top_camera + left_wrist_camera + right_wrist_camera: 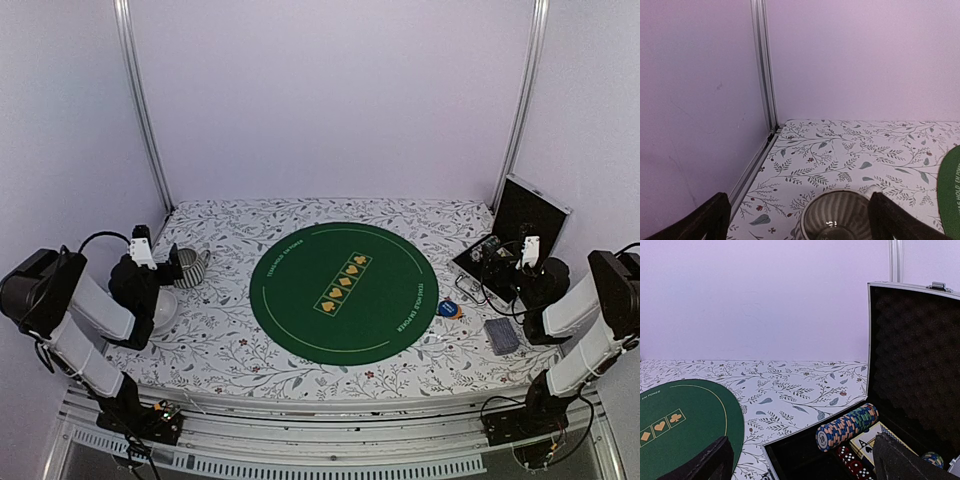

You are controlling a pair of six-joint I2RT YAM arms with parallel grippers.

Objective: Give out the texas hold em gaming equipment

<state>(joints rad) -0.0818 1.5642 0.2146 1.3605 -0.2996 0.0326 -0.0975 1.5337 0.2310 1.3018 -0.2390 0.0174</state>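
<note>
Pale lilac walls close in a surface [230, 345] covered in leaf-print cloth, with a round green mat [343, 292] laid at its middle.

At the far right corner I see an open case [525, 215], its foam-lined lid tipped up. The right wrist camera lets me look into its tray. A roll of chips [846, 426] lies on its side, edges striped orange, blue and green. A card showing the ace of spades [871, 442] sits just beside the roll, and red dice [854, 466] lie in front. One more chip [931, 458] peeks out at the lower right, mostly hidden behind a finger.

Outside the case, a blue and orange button [449, 309] lies on the cloth just off the mat's right edge. A grey-blue deck of cards [501, 336] lies nearer me, apart from the button and close to the right arm.

The right fingers [710, 462] are spread wide, holding nothing, and point at the case's tray.

On the left, a striped mug [190, 265] stands upright, apart from the mat. A white bowl [165, 312] sits just nearer me, mostly under the left arm. I cannot tell what either one holds.

The left fingers [702, 222] are spread wide and empty too, with the mug's rim framed between them in the wrist view.
</note>
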